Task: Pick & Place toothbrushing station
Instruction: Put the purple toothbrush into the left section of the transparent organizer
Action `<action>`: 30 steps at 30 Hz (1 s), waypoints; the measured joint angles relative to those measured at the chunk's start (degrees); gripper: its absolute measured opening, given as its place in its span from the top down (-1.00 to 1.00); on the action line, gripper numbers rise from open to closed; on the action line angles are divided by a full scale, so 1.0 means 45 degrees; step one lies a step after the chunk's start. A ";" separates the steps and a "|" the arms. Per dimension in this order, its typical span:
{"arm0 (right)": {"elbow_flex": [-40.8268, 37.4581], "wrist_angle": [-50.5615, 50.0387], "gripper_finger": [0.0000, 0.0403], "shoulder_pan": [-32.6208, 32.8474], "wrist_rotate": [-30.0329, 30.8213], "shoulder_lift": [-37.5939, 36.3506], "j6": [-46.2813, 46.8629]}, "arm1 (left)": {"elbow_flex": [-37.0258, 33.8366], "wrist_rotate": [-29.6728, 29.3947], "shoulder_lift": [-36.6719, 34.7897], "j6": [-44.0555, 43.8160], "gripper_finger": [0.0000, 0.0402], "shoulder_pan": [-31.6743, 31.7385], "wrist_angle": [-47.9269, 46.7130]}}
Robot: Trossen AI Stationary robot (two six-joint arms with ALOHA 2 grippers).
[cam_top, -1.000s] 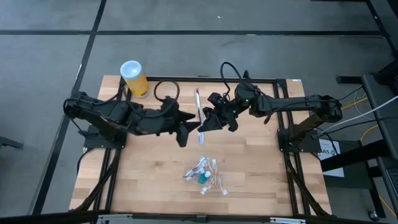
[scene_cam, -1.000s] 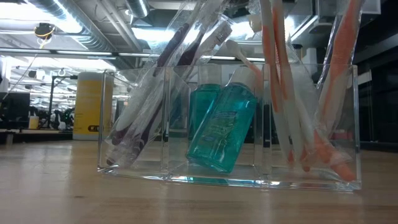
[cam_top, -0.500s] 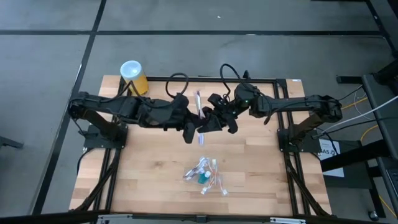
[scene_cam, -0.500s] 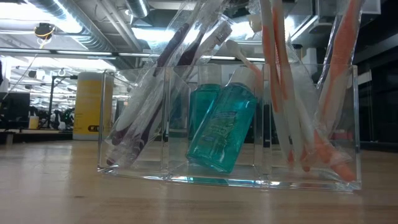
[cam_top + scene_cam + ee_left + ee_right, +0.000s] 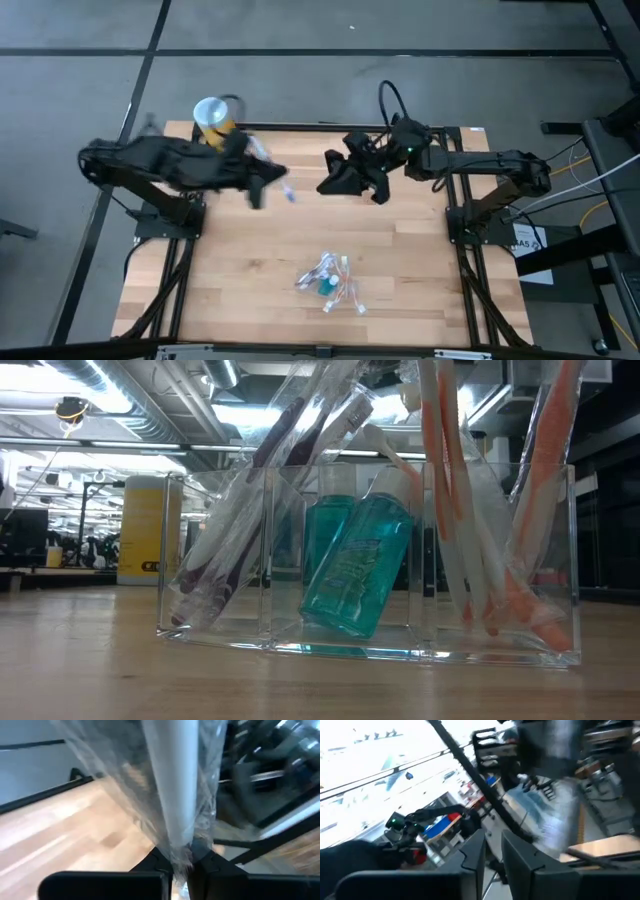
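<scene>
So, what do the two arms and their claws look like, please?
Both arms are dark, nearly black, built of jointed segments. A black cable loops above the right arm, which carries a small green light. The left arm looks similar. Each claw has two flat dark fingers.

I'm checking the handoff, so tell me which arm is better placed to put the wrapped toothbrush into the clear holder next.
Left. The left hand is shut on the wrapped toothbrush, carrying it over the table's far left side. The right hand looks empty, near the far middle. The clear holder stands at the near middle, so I'd expect the left arm to place it.
</scene>
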 joint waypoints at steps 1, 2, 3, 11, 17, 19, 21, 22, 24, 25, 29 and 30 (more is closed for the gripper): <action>0.0137 -0.0076 0.67 -0.0082 0.0037 0.0031 -0.0022 | 0.0034 -0.0104 -0.0291 -0.0282 0.92 -0.0191 -0.0130; 0.0290 -0.0106 0.65 -0.0174 0.0071 0.0043 -0.0043 | 0.0058 -0.0129 -0.0541 -0.0586 0.92 -0.0410 -0.0250; 0.0439 -0.0067 0.63 -0.0276 0.0099 0.0039 -0.0046 | 0.0058 0.0088 -0.0744 -0.0850 0.92 -0.0677 -0.0527; 0.0770 -0.0090 0.59 -0.0682 -0.0231 0.0024 -0.0286 | -0.1563 0.3544 -0.0841 -0.2805 0.92 -0.2598 0.0789; 0.0770 -0.0093 0.58 -0.0579 -0.0491 0.0024 -0.0593 | -0.4485 0.7024 -0.0798 -0.1517 0.92 -0.2616 1.0362; 0.0770 -0.0083 0.58 -0.0512 -0.0482 0.0024 -0.0760 | -0.5237 0.7659 -0.0687 -0.1674 0.92 -0.2331 1.3388; 0.0770 -0.0086 0.58 -0.0507 -0.0435 0.0024 -0.0796 | -0.5820 0.7194 -0.0641 -0.2847 0.92 -0.2170 1.4019; 0.0770 -0.0082 0.58 -0.0506 -0.0436 0.0024 -0.0794 | -0.6104 0.6606 -0.0609 -0.3455 0.92 -0.2163 1.3906; 0.0770 -0.0083 0.58 -0.0509 -0.0427 0.0024 -0.0799 | -0.6833 0.5564 -0.0601 -0.4582 0.92 -0.2319 1.3841; 0.0770 -0.0088 0.58 -0.0507 -0.0428 0.0028 -0.0803 | -0.7284 0.5244 -0.0617 -0.5167 0.92 -0.2470 1.3990; 0.0770 -0.0088 0.58 -0.0449 -0.0446 0.0028 -0.0799 | -0.9568 0.4031 -0.0610 -0.6958 0.92 -0.3342 1.6257; 0.0770 -0.0092 0.58 -0.0428 -0.0459 0.0025 -0.0799 | -1.0227 0.3631 -0.0610 -0.7319 0.92 -0.3566 1.7105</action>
